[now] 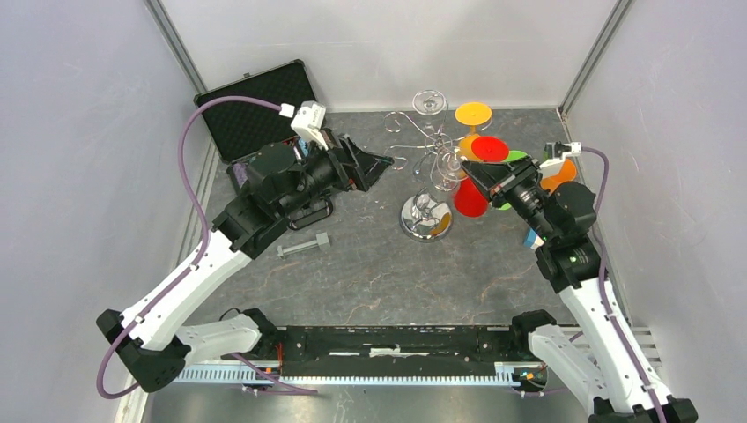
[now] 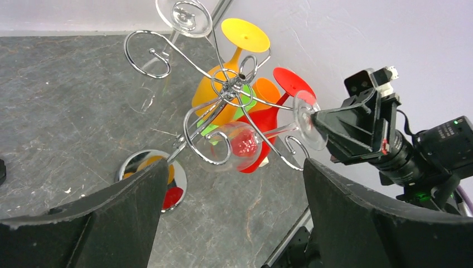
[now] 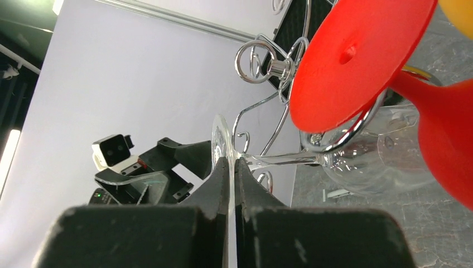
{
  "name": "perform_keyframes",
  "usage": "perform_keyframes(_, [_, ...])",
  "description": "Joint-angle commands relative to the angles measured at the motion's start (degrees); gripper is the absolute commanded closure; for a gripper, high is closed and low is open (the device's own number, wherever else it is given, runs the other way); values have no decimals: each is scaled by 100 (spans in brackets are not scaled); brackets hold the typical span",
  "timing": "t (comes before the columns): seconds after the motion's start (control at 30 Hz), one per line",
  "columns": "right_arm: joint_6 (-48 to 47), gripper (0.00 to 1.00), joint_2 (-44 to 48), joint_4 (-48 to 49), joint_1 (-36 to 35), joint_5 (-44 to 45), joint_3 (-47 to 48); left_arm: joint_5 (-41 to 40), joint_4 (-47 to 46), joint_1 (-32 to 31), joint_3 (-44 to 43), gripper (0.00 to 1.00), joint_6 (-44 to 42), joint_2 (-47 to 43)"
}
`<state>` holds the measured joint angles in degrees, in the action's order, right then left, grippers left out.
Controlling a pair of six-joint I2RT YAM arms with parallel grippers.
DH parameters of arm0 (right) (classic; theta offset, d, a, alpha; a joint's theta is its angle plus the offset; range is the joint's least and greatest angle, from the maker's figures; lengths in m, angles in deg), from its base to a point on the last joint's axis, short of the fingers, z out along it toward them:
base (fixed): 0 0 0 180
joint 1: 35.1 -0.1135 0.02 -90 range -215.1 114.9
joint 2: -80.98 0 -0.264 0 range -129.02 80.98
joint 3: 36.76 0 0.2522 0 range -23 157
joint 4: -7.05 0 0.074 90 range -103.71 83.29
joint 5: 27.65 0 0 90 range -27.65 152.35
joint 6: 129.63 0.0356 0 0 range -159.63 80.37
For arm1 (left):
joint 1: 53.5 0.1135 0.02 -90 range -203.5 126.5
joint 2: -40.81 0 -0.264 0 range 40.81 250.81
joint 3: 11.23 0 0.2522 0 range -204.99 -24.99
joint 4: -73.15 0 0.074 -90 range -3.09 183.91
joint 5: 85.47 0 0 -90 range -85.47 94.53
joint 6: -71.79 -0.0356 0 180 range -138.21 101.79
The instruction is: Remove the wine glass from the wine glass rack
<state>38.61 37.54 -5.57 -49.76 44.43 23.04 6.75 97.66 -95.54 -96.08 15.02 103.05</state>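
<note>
The chrome wine glass rack (image 1: 426, 216) stands at the table's middle back, with its hub in the left wrist view (image 2: 231, 84). A clear wine glass (image 2: 237, 146) hangs bowl-down on a curled arm, its stem nearly upright. My right gripper (image 1: 467, 167) is shut on the edge of that glass's round foot (image 3: 221, 142); the pads (image 3: 248, 184) pinch it on both sides. The bowl (image 3: 379, 162) sits behind a chrome hook. My left gripper (image 2: 231, 223) (image 1: 380, 163) is open and empty, left of the rack, pointing at it.
Yellow (image 1: 473, 113) and red (image 1: 490, 148) plastic glasses hang on the rack's right side. Another clear glass (image 1: 429, 102) hangs at the back. An open black case (image 1: 255, 106) lies back left, and a grey bolt (image 1: 304, 247) lies on the table.
</note>
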Motion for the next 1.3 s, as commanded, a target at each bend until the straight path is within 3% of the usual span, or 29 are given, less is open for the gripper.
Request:
perform_keyframes(0.0, [147, 100, 341, -17, -33, 318, 176, 240, -624, -24, 243, 6, -442, -192])
perform_keyframes(0.3, [135, 100, 803, -1016, -36, 240, 311, 1443, -1935, -23, 939, 4, -1052, -470])
perform_keyframes(0.43, [204, 100, 1032, -1262, -37, 71, 347, 2356, -2321, -23, 1141, 5, -1525, -512])
perform_keyframes(0.6, [324, 100, 1297, -1484, -36, -297, 450, 3521, -3258, -111, 1517, 5, -2047, -311])
perform_keyframes(0.7, [399, 100, 1328, -1474, -35, -709, 483, 3857, -3259, -346, 1421, 6, -2587, 32])
perform_keyframes(0.9, [500, 100, 1387, -1446, -38, -1194, 696, 3869, -3255, -855, 1057, 8, -3499, 636])
perform_keyframes(1.17, [412, 100, 1149, -979, -37, -1927, 895, 3666, -3060, -1175, 297, 18, -3823, 1302])
perform_keyframes(1.27, [412, 100, 1122, -891, -37, -1944, 916, 3665, -3058, -1226, 160, 32, -3685, 1477])
